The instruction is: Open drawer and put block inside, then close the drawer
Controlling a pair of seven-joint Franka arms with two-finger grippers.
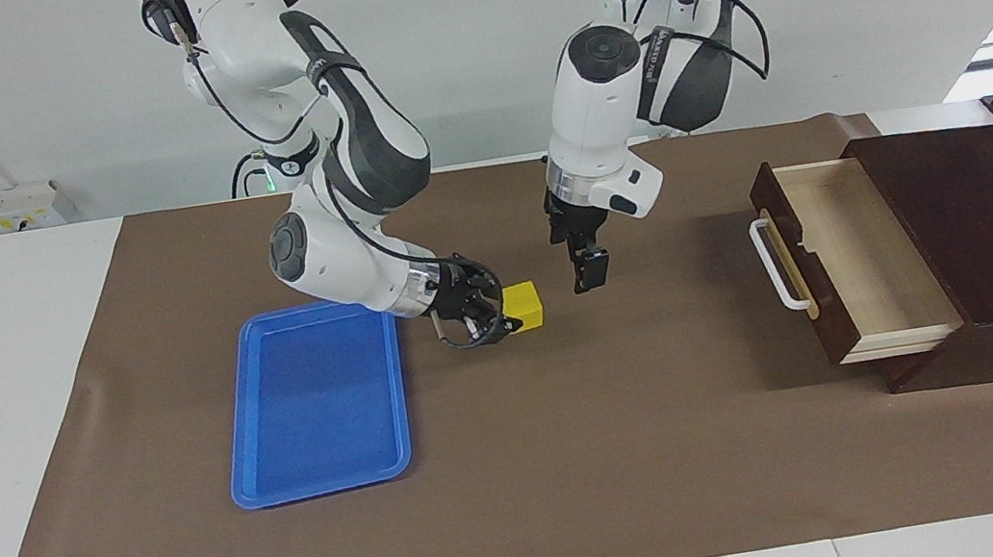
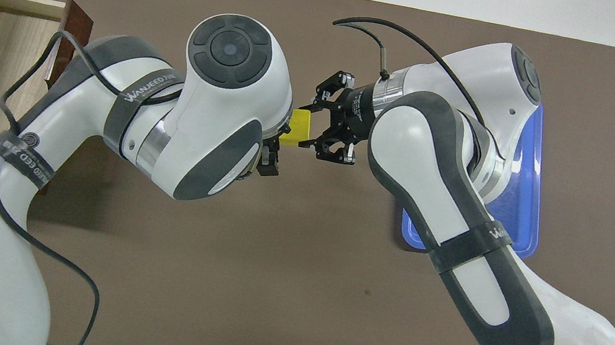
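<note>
Right gripper (image 1: 507, 318) pinches the block (image 1: 525, 303) beside the tray (image 1: 315, 399); left gripper (image 1: 588, 273), wide open, hangs near the block; drawer (image 1: 853, 256) open.

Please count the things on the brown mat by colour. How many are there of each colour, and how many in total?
Blue: 1, the tray.
Yellow: 1, the block, held by the right pincer.
Dark brown: 1, the drawer, pulled open from its box.
Total: 3.
</note>
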